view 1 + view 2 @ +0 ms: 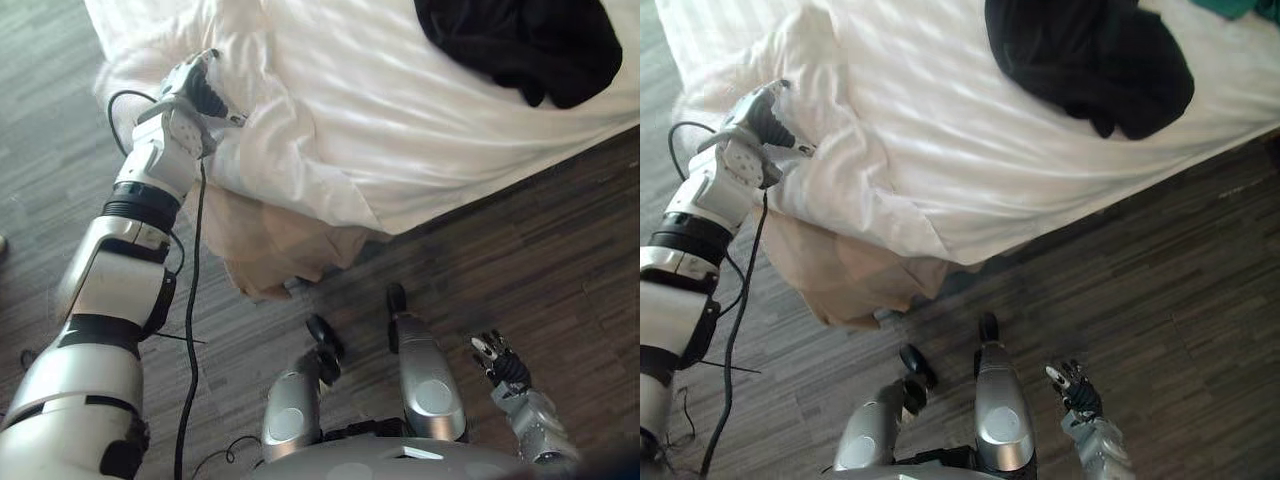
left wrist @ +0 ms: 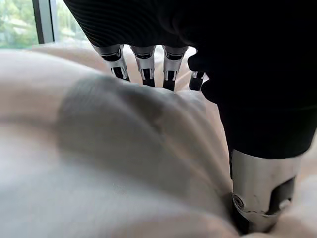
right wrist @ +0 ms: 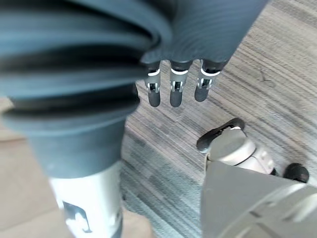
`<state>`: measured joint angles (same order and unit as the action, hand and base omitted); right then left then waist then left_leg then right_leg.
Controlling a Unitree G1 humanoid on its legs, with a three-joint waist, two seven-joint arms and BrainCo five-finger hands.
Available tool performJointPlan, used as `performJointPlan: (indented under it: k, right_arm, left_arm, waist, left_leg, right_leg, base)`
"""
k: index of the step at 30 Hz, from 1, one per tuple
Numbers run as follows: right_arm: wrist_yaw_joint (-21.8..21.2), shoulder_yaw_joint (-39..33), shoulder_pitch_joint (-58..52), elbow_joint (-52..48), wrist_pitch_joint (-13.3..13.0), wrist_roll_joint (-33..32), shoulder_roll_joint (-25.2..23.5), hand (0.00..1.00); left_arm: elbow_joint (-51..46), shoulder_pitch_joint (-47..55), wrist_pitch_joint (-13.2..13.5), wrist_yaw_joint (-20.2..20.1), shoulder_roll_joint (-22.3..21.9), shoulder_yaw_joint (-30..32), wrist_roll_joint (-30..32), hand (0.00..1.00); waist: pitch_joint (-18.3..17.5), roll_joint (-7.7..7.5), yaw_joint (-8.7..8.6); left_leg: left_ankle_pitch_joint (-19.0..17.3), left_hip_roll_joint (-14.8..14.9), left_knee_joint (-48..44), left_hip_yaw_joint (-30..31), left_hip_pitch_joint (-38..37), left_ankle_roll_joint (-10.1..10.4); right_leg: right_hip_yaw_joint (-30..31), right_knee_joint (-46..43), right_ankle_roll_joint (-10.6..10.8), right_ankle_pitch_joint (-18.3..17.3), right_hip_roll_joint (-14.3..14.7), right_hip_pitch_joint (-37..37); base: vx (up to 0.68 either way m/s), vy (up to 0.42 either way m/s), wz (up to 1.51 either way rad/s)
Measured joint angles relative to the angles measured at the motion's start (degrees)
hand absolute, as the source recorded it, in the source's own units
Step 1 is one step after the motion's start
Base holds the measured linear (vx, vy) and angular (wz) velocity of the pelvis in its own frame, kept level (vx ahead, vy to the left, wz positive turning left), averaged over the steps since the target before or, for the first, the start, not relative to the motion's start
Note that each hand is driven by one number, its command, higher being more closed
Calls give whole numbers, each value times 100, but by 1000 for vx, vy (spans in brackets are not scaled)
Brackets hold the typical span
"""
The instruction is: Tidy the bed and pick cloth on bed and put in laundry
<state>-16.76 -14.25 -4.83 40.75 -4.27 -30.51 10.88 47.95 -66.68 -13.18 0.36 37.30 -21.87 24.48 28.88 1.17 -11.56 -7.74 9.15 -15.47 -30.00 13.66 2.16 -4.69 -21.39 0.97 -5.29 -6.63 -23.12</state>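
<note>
A black cloth [image 1: 520,40] lies crumpled on the white duvet [image 1: 400,130] at the far right of the bed. My left hand [image 1: 195,85] is at the bed's near left corner. There a raised fold of the duvet [image 2: 124,139] sits between its fingers [image 2: 143,67] and thumb [image 2: 257,198], which are still spread open. My right hand [image 1: 500,362] hangs low at the lower right, over the floor. Its fingers [image 3: 173,89] are relaxed and hold nothing.
A beige sheet [image 1: 270,240] hangs from the bed's corner down to the grey wood floor [image 1: 520,250]. The edge of something green [image 1: 1240,6] shows on the bed past the black cloth. Open floor runs along the bed's near side.
</note>
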Motion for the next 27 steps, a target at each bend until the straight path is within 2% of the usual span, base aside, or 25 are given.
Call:
performJointPlan:
  k: [4, 6, 8, 11, 12, 14, 16, 18, 20, 23, 25, 26, 27]
  right_arm:
    - [-51, 290, 12, -514, -50, -204, 60, 0]
    - [-74, 413, 7, -720, -63, -243, 55, 0]
    - [-94, 420, 9, -815, -67, -245, 57, 0]
    - [-102, 421, 8, -878, -79, -234, 54, 0]
    - [-101, 429, 7, -879, -76, -186, 44, 0]
    - [-100, 475, -2, -883, -76, -174, 46, 0]
    - [-90, 547, -85, -885, -76, -8, 41, 0]
    - [-26, 588, -283, -841, -71, 128, 0, 0]
    - [84, 527, -478, -722, -40, 210, -129, 0]
    - [185, 345, -754, -410, 24, 381, -326, 0]
    - [243, 160, -795, 15, 57, 506, -398, 0]
    - [284, 69, -876, 225, 84, 538, -409, 0]
    - [342, -31, -951, 424, 106, 619, -407, 0]
  left_arm:
    - [-209, -305, -352, -10, -18, 25, 322, 100]
    - [-334, -330, -380, -22, -84, 114, 458, 100]
    - [-399, -303, -312, -71, -88, 114, 684, 100]
    - [-460, -206, 63, -195, -91, 109, 1013, 100]
    - [-509, -136, 265, -195, -91, 105, 995, 100]
    - [-599, 96, 470, -187, -86, 103, 978, 100]
    - [-799, 581, 751, -180, -83, 44, 740, 100]
    - [-1210, 1304, 1004, -186, -71, 63, 390, 100]
    - [-1549, 2123, 1182, -248, -67, 226, 140, 100]
    - [-1936, 3779, 1396, -250, -67, 857, -152, 100]
    - [-2194, 4757, 1599, -248, -166, 1309, -436, 100]
    - [-2336, 5249, 1725, -240, -396, 1536, -565, 0]
    - [-2363, 5705, 1805, -230, -735, 1766, -718, 0]
  waist:
    - [23, -48, 110]
    - [35, -71, 155]
    - [37, -74, 180]
    - [38, -80, 278]
    - [38, -80, 322]
    - [37, -80, 339]
    - [-2, -87, 360]
    - [-263, -78, 524]
    - [-535, -78, 601]
    - [-1066, -61, 796]
    - [-1338, -45, 808]
    - [-1499, -9, 863]
    - [-1688, 42, 930]
  left_leg:
    - [-467, 359, -879, -147, 651, -89]
    - [-676, 535, -1226, -244, 779, -118]
    - [-727, 599, -1394, -254, 843, -126]
    - [-774, 606, -1541, -247, 823, -203]
    - [-776, 602, -1564, -249, 779, -206]
    - [-769, 571, -1525, -256, 627, -210]
    - [-730, 426, -1347, -244, 302, -198]
    - [-669, 277, -1091, -186, 104, -171]
    - [-562, 157, -853, -55, -109, -123]
    - [-338, -11, -334, 103, -557, -20]
    - [-150, -156, 113, 276, -826, 41]
    - [-70, -208, 356, 365, -994, 70]
    - [-5, -241, 557, 425, -1156, 110]
  right_leg:
    - [74, -240, 79, -57, 71, -463]
    - [78, -364, 105, -72, 84, -548]
    - [72, -399, 117, -69, 85, -544]
    - [73, -499, 152, -90, 34, -521]
    - [67, -514, 153, -93, 17, -463]
    - [31, -516, 169, -115, -21, -305]
    - [-110, -532, 200, -252, -170, 33]
    - [-227, -501, 226, -359, -274, 235]
    - [-446, -429, 219, -447, -364, 511]
    - [-724, -133, 199, -471, -393, 1020]
    - [-939, 237, 209, -464, -397, 1400]
    - [-1037, 491, 239, -442, -359, 1639]
    - [-1116, 735, 270, -419, -313, 1874]
  base:
    - [-164, 18, -15]
    - [-116, 46, -6]
    - [-70, 59, 1]
    - [3, 58, 4]
    - [34, 42, 9]
    - [46, 26, 16]
    - [57, 17, 35]
    - [82, -15, 35]
    - [152, -47, 51]
    - [177, -64, 43]
    - [174, -63, 50]
    - [161, -59, 33]
    - [176, -69, 27]
